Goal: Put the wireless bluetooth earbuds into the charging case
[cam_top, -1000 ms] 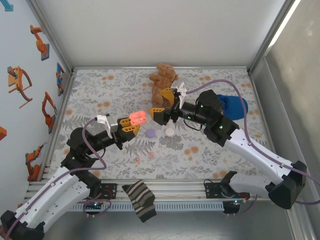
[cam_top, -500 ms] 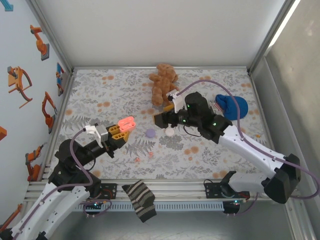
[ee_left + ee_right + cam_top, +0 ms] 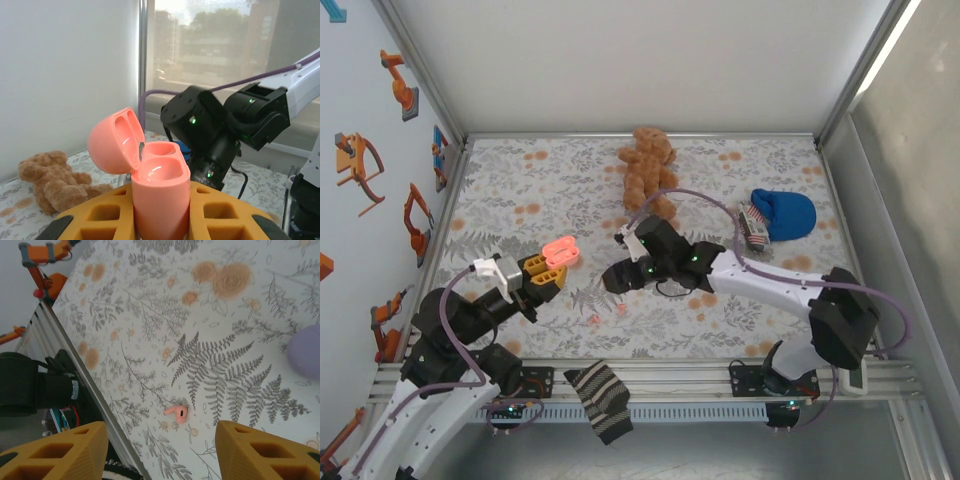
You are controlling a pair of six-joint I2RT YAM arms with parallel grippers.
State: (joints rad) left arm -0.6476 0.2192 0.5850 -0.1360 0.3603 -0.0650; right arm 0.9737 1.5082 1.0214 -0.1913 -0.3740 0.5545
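Partway down to the table [image 3: 520, 190] with the right gripper [image 3: 160, 435]. Fingers narrower than a second ago, still apart, empty. Sets up a pick on the pink earbud [image 3: 177, 413] below. Clamped in the left gripper [image 3: 546, 270], pulled back left: open charging case [image 3: 159, 185], wells empty. Count: one case, probably two earbuds.

Pink charging case [image 3: 160, 192] open (upright); earbud [image 3: 177, 413] lying loose.
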